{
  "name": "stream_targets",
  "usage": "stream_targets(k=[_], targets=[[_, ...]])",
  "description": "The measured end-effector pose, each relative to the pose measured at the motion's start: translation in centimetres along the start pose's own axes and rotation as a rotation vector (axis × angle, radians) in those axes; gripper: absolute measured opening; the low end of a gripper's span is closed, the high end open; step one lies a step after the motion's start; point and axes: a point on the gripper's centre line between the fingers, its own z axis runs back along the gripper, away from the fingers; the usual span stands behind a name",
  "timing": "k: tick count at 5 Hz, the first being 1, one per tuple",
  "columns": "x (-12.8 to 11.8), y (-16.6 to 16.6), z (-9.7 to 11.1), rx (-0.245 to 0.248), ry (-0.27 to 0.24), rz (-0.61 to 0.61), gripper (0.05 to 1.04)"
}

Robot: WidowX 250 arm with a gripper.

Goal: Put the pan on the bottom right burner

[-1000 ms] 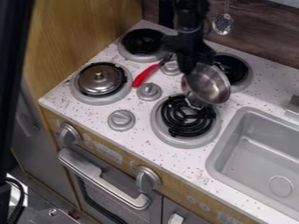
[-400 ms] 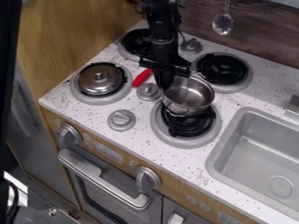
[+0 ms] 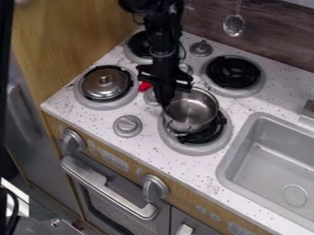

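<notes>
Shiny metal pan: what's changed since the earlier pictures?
The pan moved left and down the view, from a steep tilt to nearly level, and is now partly over the black-coiled burner beside the sink. The black gripper moved with it, still holding its rim. The silver knobbed lid stayed put.

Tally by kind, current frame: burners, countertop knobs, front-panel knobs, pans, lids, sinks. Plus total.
Burners: 4
Countertop knobs: 4
Front-panel knobs: 2
Pan: 1
Lid: 1
Sink: 1
Total: 13
</notes>
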Motion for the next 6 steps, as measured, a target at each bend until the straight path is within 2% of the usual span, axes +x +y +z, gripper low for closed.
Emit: stream_targets(k=[2, 3, 4, 5, 6], targets=[[-0.4, -0.5, 0.0, -0.014, -0.013, 0.005, 0.077], [-0.3, -0.9, 0.0, 0.007, -0.014, -0.044, 0.225], [0.8, -2.0, 2.4, 0.081, -0.057, -0.103, 0.46], [1.8, -3.0, 6.2, 0.103, -0.171, -0.133, 0.806], [1.3, -3.8, 7.5, 0.046, -0.162, -0.1, 0.993]])
